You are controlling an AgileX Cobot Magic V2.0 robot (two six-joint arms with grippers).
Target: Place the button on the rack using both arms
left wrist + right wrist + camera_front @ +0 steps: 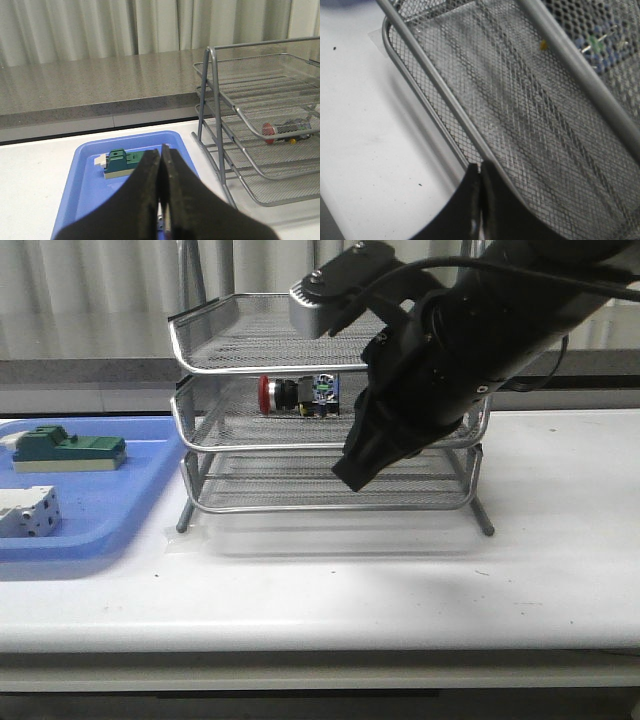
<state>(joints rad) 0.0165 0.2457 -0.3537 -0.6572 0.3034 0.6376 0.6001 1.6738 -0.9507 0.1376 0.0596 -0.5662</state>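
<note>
The button (298,393), with a red head, black body and blue rear block, lies on its side on the middle tier of the silver wire-mesh rack (260,447). It also shows in the left wrist view (287,131), and partly through the mesh in the right wrist view (600,47). My right gripper (350,478) is shut and empty, its tip (480,167) at the front rim of a lower tier, below and right of the button. My left gripper (161,150) is shut and empty above the blue tray (85,165). It is out of the front view.
The flat blue tray (130,510) lies left of the rack and holds a green block (68,448) and a white boxy component (28,512). The bulky right arm crosses in front of the rack's right half. White tabletop lies in front of the rack.
</note>
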